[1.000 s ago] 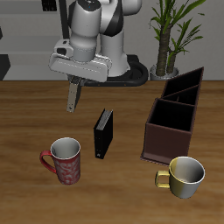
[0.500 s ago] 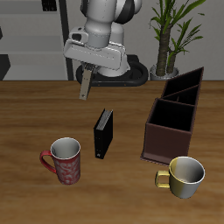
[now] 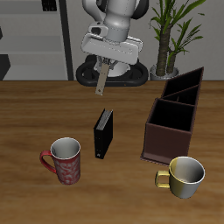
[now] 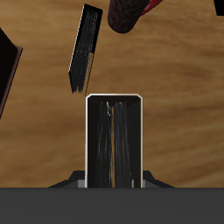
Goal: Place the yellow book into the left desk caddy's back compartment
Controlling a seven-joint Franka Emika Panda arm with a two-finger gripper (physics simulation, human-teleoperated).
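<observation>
My gripper [image 3: 104,63] is shut on the yellow book [image 3: 101,81], which hangs edge-down from the fingers, high above the table behind the black book. In the wrist view the yellow book [image 4: 114,140] fills the space between the fingers of the gripper [image 4: 112,180], its dark page edges showing. The left desk caddy [image 3: 175,115], a long reddish-brown box with black sections, stands on the table to the side of and below the gripper, apart from it. A dark edge of the left desk caddy [image 4: 7,70] shows in the wrist view.
A black book [image 3: 103,133] stands upright on the table below the gripper, also seen in the wrist view [image 4: 85,48]. A red mug [image 3: 65,160] and a yellow mug [image 3: 183,176] sit near the table's front edge. A potted plant [image 3: 168,35] stands behind the caddy.
My gripper has carried the yellow book sideways toward the caddy and a little higher and farther back. Nothing on the table has moved.
</observation>
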